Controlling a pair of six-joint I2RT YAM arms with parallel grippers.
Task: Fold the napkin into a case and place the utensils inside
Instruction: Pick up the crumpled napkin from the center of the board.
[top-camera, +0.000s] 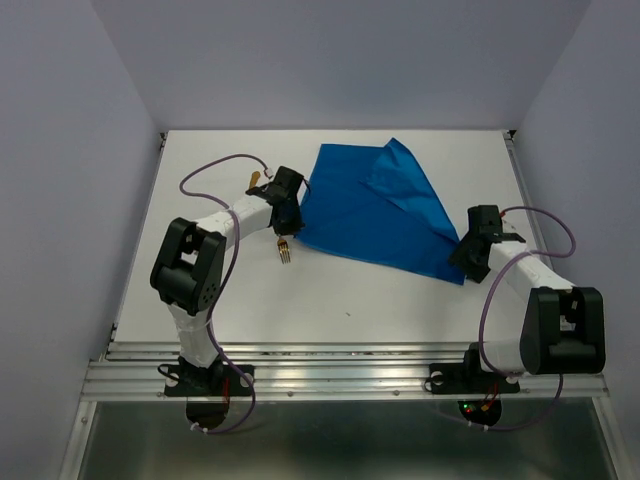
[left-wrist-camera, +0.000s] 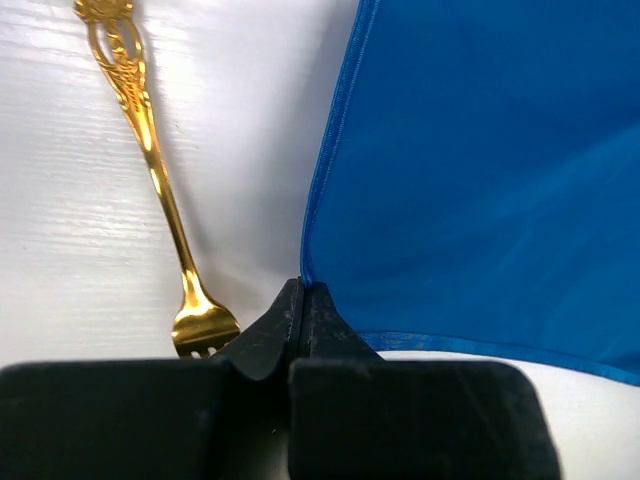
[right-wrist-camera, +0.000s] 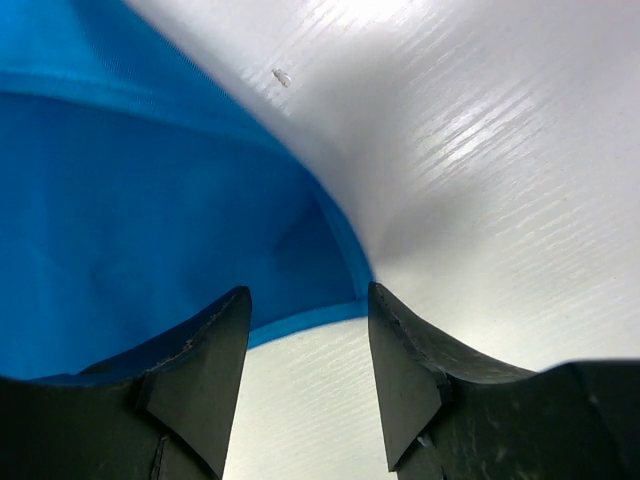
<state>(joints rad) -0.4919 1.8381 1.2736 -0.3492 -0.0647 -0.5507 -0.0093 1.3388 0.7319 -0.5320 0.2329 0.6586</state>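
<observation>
One napkin (top-camera: 370, 205), one utensil (top-camera: 285, 252) (top-camera: 255, 180), two claws (left-wrist-camera: 303, 292) (right-wrist-camera: 308, 292)

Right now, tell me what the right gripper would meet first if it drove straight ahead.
The right gripper would likely meet the napkin corner first, flat on the table between its open jaws; depth is unclear.

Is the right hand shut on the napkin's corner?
No, the right hand is open: its fingers stand apart, with the napkin corner between them on the table.
</observation>
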